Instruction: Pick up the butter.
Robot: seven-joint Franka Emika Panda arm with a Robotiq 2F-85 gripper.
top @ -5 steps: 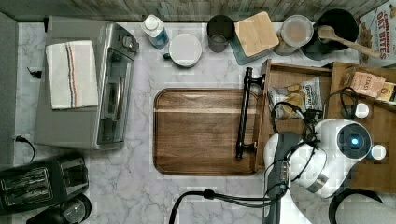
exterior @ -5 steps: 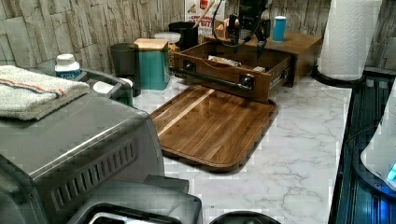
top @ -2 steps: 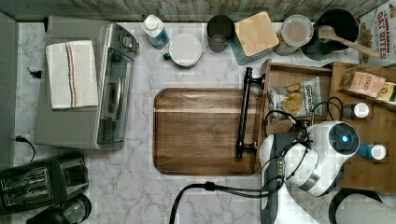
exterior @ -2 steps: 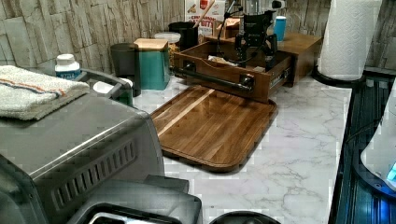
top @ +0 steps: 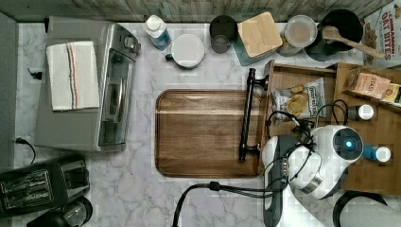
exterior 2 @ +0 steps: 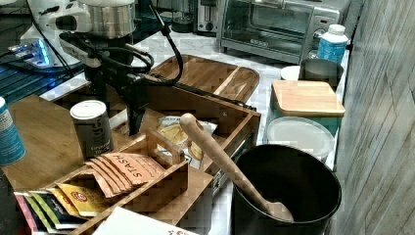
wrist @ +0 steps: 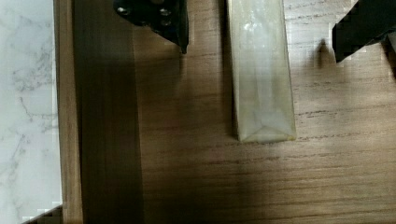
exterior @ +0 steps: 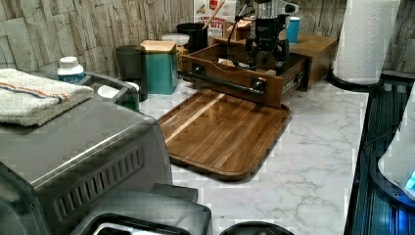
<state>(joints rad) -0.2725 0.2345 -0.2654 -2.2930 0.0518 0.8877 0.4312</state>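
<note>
Wrist view: my black two-fingered gripper [wrist: 261, 32] is spread wide, one finger each side of the pale cream wrapped butter stick [wrist: 260, 70], touching neither.
Butter: lying flat on the wooden drawer floor [wrist: 196, 177], upper centre of the frame, still not lifted.
Right view: my gripper [exterior 2: 132, 105] hangs low inside the open wooden drawer [exterior 2: 230, 120], at the frame's left.
Progress: lined up, nothing grasped; descending, closing and lifting are all left, I'd say.
</note>
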